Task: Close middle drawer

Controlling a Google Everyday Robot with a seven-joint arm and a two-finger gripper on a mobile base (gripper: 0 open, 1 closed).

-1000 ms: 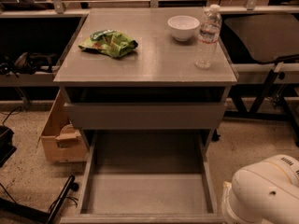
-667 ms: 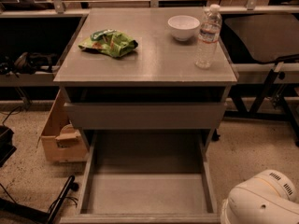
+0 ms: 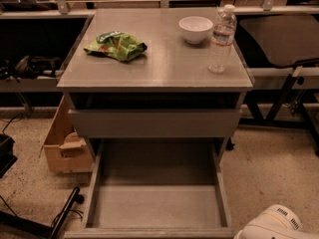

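Note:
The middle drawer (image 3: 155,205) is pulled far out toward me as a long grey rectangular tray. It looks empty inside, and its front edge (image 3: 149,232) lies along the bottom of the camera view. Above it, another grey drawer front (image 3: 154,123) stands slightly out from the grey cabinet (image 3: 79,81). My gripper is out of view. Only a white rounded part of my arm (image 3: 275,225) shows, in the bottom right corner, to the right of the open tray and apart from it.
On the cabinet top lie a green snack bag (image 3: 115,45), a white bowl (image 3: 195,29) and a clear water bottle (image 3: 221,39). A cardboard box (image 3: 64,146) stands on the floor at the left. Black cables and a stand (image 3: 62,215) lie at the lower left. A chair (image 3: 284,39) is at the right.
The white arm part has sunk down, toward the bottom edge. The drawers and the things on top have not moved.

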